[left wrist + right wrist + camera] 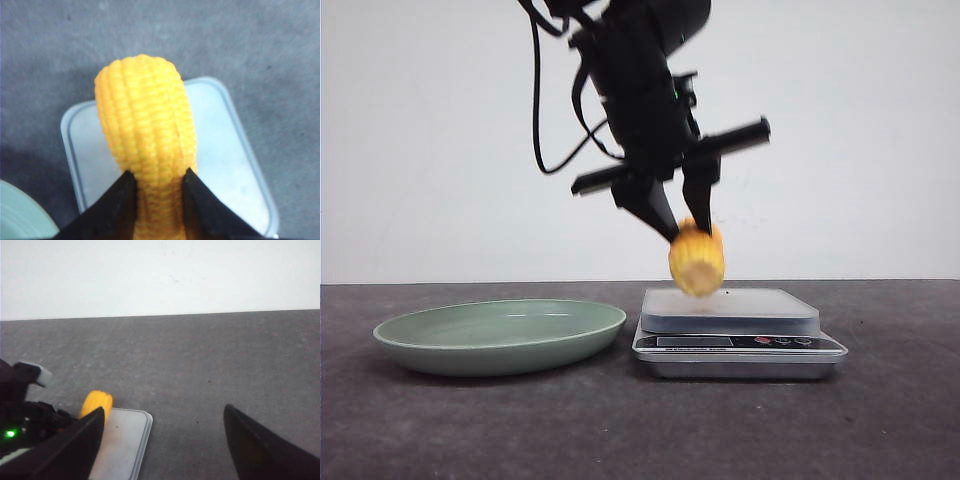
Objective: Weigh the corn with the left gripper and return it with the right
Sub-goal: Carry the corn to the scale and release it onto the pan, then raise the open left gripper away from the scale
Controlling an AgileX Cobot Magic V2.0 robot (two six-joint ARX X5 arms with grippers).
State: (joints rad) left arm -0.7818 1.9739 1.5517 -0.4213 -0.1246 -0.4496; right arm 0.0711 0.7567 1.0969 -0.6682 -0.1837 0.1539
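The corn (697, 260), a stubby yellow cob with ribbed kernel rows, hangs in my left gripper (682, 232) just above the scale's platform (728, 303). The left gripper is shut on it, one black finger on each side. In the left wrist view the corn (145, 130) fills the middle, held over the pale scale top (225, 165) between the jaws of the left gripper (159, 175). My right gripper (164, 412) is open and empty, off to the scale's right. The right wrist view shows the corn (96, 403) above the scale's corner (125, 440).
A green plate (500, 335) sits empty on the dark table, left of the silver scale (738, 345), and its rim shows in the left wrist view (20, 215). A white wall stands behind the table.
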